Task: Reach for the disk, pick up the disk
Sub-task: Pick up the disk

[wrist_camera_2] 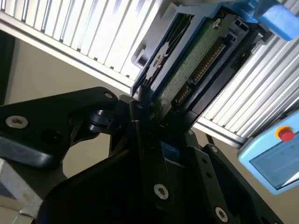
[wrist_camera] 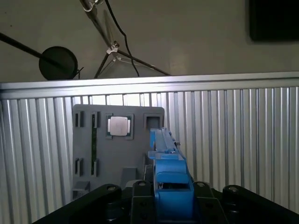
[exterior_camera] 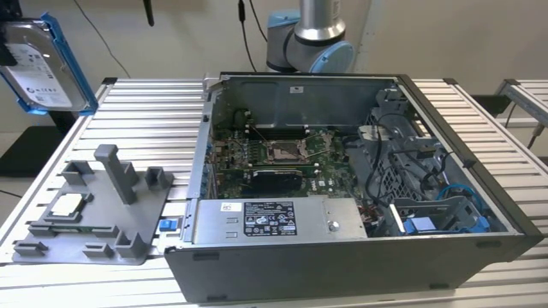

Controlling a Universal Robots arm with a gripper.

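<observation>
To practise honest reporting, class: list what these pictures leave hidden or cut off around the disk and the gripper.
1. Exterior view: the disk is cut by the picture's left edge; how it is held cannot be told.
2. Second wrist view: the gripper covers the disk's clamped end; its label faces away.
3. First wrist view: the disk is edge-on, both faces hidden; the gripper covers part of the fixture.

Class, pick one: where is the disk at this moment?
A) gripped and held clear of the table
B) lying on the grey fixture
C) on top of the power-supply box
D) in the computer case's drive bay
A: the disk hangs in the air at the exterior view's left, and in the second wrist view the gripper is shut on it.
</observation>
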